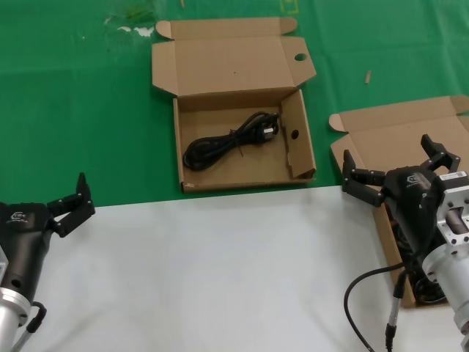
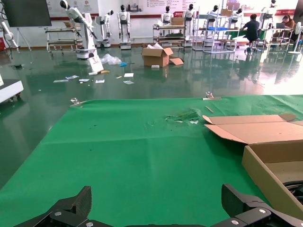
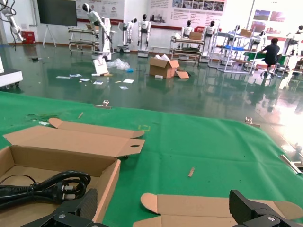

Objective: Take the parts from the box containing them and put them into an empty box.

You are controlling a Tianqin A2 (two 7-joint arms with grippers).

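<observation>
Hovering spread-fingered: right tool (image 1: 394, 170) above hole-less box (image 1: 381, 139), left tool (image 1: 72, 201) parked likewise.

You are looking at two matching arms. The left gripper (image 1: 75, 199) is showing black angular fingers on a black housing with a small white marking, running into a silver metal wrist (image 1: 13, 306). The right gripper (image 1: 396, 167) is wearing the same black shell and marking, joined to a silver cylinder (image 1: 456, 253). A black cable (image 1: 360, 291) is looping off it, ending in a slim grey plug.
</observation>
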